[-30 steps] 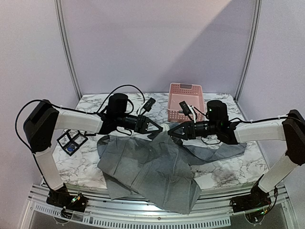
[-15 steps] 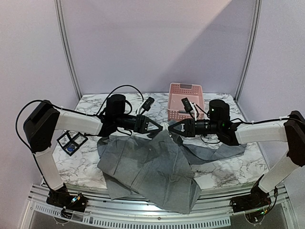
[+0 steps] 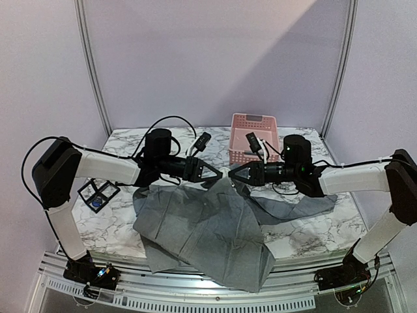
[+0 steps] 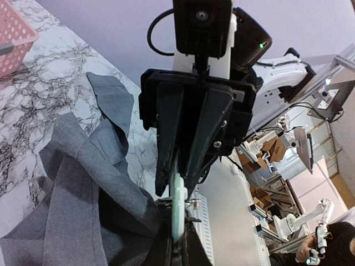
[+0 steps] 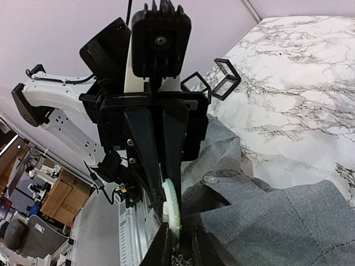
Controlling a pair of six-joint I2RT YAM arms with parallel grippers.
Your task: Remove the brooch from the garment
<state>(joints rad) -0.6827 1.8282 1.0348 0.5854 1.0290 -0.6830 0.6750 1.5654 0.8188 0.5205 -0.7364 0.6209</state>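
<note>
My left gripper (image 3: 218,173) and right gripper (image 3: 233,175) meet tip to tip just in front of the pink basket (image 3: 241,155). Both are pinched narrow on the brooch (image 4: 178,205), a thin, flat, pale green disc standing on edge between my black fingers. The garment (image 3: 208,228), soft matte grey cloth, is gathered up to the brooch and spreads in loose folds over the marbled counter (image 3: 313,228) in front of the basket. The basket is hard plastic lattice; what it holds I cannot tell.
</note>
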